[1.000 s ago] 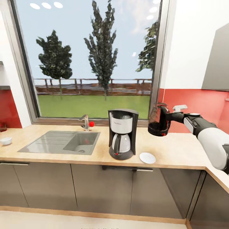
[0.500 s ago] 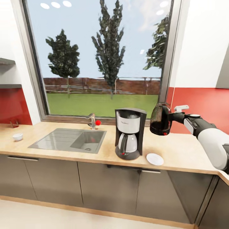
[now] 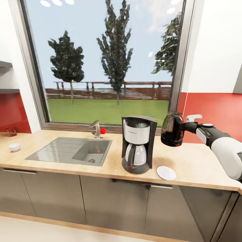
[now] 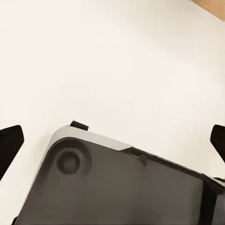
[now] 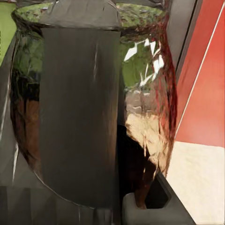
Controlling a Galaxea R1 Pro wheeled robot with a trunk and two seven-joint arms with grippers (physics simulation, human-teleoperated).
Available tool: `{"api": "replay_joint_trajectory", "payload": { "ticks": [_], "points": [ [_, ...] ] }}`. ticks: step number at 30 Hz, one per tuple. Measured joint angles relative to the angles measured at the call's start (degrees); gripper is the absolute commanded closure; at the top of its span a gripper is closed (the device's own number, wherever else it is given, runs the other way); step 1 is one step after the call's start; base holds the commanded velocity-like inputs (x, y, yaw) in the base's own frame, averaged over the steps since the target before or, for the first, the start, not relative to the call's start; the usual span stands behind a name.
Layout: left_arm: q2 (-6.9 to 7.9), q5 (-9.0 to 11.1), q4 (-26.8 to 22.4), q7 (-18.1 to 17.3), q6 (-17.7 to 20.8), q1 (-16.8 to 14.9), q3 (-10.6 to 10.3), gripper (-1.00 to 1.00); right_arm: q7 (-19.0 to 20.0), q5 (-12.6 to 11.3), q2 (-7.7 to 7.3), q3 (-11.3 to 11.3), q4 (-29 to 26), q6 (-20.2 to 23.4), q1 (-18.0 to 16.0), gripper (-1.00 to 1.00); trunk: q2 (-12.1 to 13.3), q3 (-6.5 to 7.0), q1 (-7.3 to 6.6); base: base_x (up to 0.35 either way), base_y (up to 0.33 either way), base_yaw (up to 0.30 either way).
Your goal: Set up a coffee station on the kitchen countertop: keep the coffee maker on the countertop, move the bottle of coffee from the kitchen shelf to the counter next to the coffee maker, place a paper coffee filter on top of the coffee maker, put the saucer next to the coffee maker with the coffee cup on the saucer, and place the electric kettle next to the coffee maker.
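Kettle (image 3: 171, 129) is job in hand; scanning left to right. Cup (image 3: 14, 146) at far left of desk (image 3: 198, 164), past sink (image 3: 72, 150). Coffee maker (image 3: 137, 144) mid-desk, saucer (image 3: 166, 172) just beside it. Kettle aloft, right of maker, my right tool clamped on its handle (image 5: 79, 117). Likely rigid, glossy, slippery; handle is sound hold. Left tool (image 4: 112, 145) spread wide, empty.

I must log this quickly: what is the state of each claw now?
Left claw: open, holding nothing.
Right claw: closed on the electric kettle, held above the countertop.
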Motion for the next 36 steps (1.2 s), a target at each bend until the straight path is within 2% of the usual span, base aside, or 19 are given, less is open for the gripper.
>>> {"api": "replay_joint_trajectory", "payload": {
  "ticks": [5,8,13,30,36],
  "points": [
    [0.10,2.0,0.0,-0.5,0.1,0.0,0.0,-1.00,0.0,-0.1,0.06,-0.1,0.3,0.8,0.0,1.00,-1.2,-0.54,0.65,0.001,0.000,0.000],
    [0.11,2.3,0.0,-0.5,0.2,0.0,0.0,-1.00,0.0,-2.4,0.15,-0.8,0.3,1.3,0.0,1.00,-2.4,-1.07,1.31,0.000,0.000,0.000],
    [0.12,2.4,0.0,-0.5,0.3,0.0,0.0,-1.00,0.0,-3.2,0.76,-0.8,0.4,1.4,0.0,1.00,-4.4,-1.98,2.41,0.000,0.000,0.000],
    [0.03,2.4,0.0,-0.5,0.3,0.0,-0.1,-1.00,-0.6,-2.7,1.13,-0.6,2.4,0.3,0.0,1.00,-11.2,-5.03,6.15,0.000,0.000,0.000],
    [0.03,2.4,0.0,-0.5,0.3,0.0,-0.1,-1.00,-0.9,-2.5,1.06,-0.6,2.7,-2.3,0.0,1.00,-13.6,-6.11,7.47,0.000,0.000,0.000]
  ]
}}
